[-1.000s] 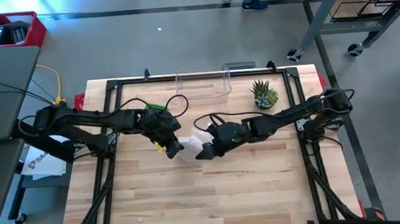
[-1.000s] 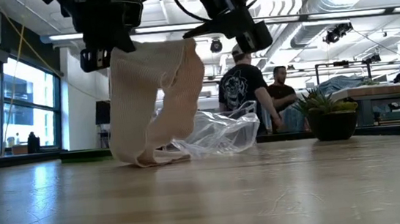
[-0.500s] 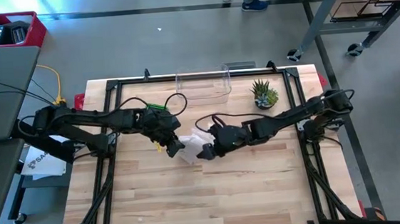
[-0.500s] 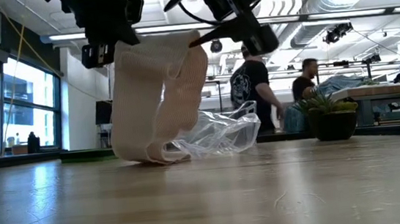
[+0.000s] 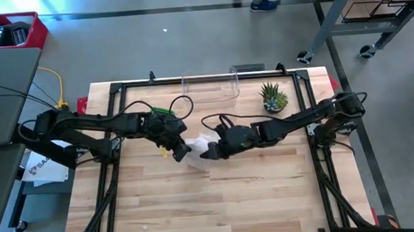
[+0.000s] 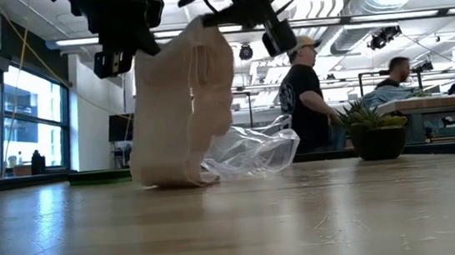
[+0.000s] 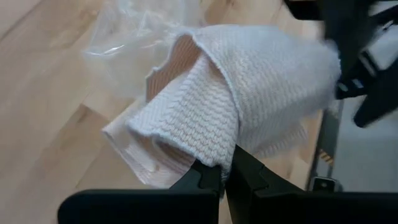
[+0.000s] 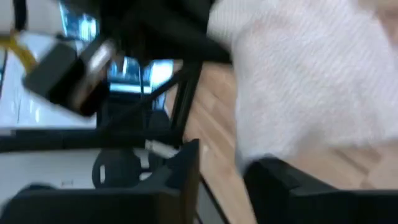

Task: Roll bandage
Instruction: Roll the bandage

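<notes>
The wooden table (image 5: pixel 221 196) is sitting in a workshop where people are standing behind. My left gripper (image 7: pixel 225 177) is pinching the bandage (image 6: pixel 184 106) above a plastic bag (image 6: pixel 255 152); my right gripper (image 5: pixel 211 151) is touching it, grip unclear.

The bandage (image 5: pixel 192 148) hangs mid-table (image 5: pixel 221 204) between both end effectors, a plastic bag (image 6: pixel 255 152) just behind; a plant (image 5: pixel 273 97) stands far right.

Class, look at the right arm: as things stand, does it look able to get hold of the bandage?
Probably yes. The right gripper is already at the bandage, which the left gripper holds up off the table, and nothing stands between them. Whether its fingers have gripped the cloth is unclear.
</notes>
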Motion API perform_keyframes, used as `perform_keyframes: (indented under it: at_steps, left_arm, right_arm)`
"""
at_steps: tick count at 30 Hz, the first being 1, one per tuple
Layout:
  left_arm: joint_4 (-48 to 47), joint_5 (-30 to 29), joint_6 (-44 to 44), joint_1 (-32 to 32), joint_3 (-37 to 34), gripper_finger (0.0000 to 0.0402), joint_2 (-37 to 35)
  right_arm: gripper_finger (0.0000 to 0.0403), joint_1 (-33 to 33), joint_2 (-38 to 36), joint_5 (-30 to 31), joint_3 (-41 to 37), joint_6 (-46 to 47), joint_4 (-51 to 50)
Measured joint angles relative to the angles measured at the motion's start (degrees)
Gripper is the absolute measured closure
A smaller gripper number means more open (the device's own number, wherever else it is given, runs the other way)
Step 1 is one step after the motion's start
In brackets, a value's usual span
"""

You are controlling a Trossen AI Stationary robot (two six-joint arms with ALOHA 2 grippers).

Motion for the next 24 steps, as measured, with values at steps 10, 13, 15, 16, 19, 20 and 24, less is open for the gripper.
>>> perform_keyframes:
  at_steps: [10,13,15,16,19,20,24]
  left_arm:
    - [-0.8,0.0,0.8,1.0,0.0,0.0401,0.0]
    - [-1.0,0.0,0.8,1.0,0.0,0.0401,0.0]
    - [-2.1,0.0,1.4,1.0,0.0,0.0401,0.0]
    - [-2.5,0.1,1.9,1.0,0.0,0.0401,0.0]
    - [-3.3,0.4,2.6,0.9,-0.1,0.0401,-0.3]
    - [-3.4,0.4,2.7,0.9,-0.1,0.0401,-0.6]
    - [-1.3,0.3,1.8,1.0,-0.1,0.0401,-1.0]
  right_arm:
    - [0.0399,0.6,-0.3,-2.1,0.0,1.7,0.2]
    - [0.0401,0.6,-1.5,-0.9,0.0,1.9,0.1]
    - [0.0402,0.6,-3.1,0.4,0.0,1.3,-0.8]
    - [0.0402,0.5,-4.2,1.4,0.0,1.0,-2.2]
    - [0.0403,0.0,-7.3,3.0,0.0,-0.2,-8.9]
    - [0.0403,-0.1,-8.4,3.6,0.0,-0.7,-10.8]
    - [0.0402,0.0,-11.0,4.1,0.0,-3.7,-13.7]
